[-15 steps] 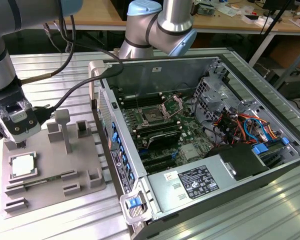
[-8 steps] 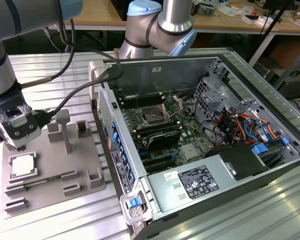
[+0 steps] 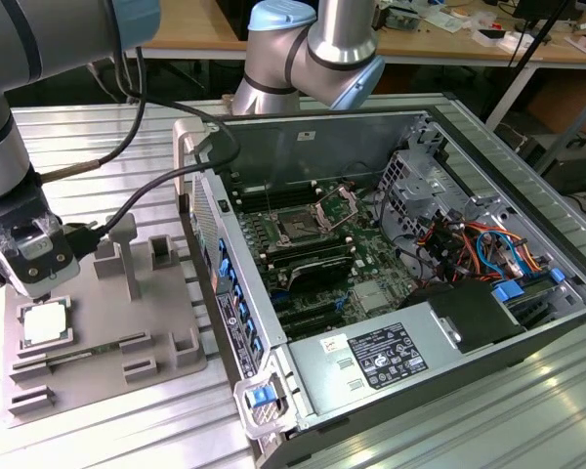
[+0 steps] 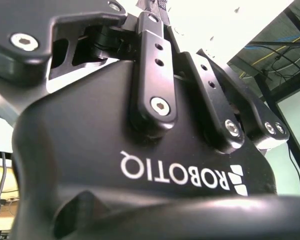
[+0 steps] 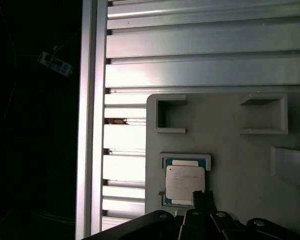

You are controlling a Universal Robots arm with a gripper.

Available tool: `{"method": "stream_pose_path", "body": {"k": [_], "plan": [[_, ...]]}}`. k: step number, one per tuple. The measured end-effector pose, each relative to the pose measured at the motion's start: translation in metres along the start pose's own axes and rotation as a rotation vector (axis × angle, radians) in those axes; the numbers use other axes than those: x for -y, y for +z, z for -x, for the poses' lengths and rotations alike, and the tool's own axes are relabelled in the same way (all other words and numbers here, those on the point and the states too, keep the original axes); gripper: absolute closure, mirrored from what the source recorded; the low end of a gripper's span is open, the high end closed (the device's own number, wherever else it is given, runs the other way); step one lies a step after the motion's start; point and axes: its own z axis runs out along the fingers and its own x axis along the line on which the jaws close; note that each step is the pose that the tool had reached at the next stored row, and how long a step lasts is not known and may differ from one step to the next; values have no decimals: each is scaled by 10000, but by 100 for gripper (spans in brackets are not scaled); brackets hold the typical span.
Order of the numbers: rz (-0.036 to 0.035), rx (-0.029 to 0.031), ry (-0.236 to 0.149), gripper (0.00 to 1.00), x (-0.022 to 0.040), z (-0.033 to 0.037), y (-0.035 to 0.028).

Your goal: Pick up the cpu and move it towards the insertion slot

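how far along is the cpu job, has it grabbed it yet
Early stage. Done: the gripper hangs just above the small square silvery-topped cpu. In hand: nothing looks lifted; the cpu lies in its recess on the grey plastic tray. Left: the lift and the carry to the silver-framed insertion slot on the green board inside the open computer case, toward the exterior view's right.
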Motion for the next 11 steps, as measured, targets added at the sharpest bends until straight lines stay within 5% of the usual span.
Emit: {"method": "stream_pose_path", "body": {"k": [11], "plan": [[0,-2,-1,89,14,-19,63]]}}
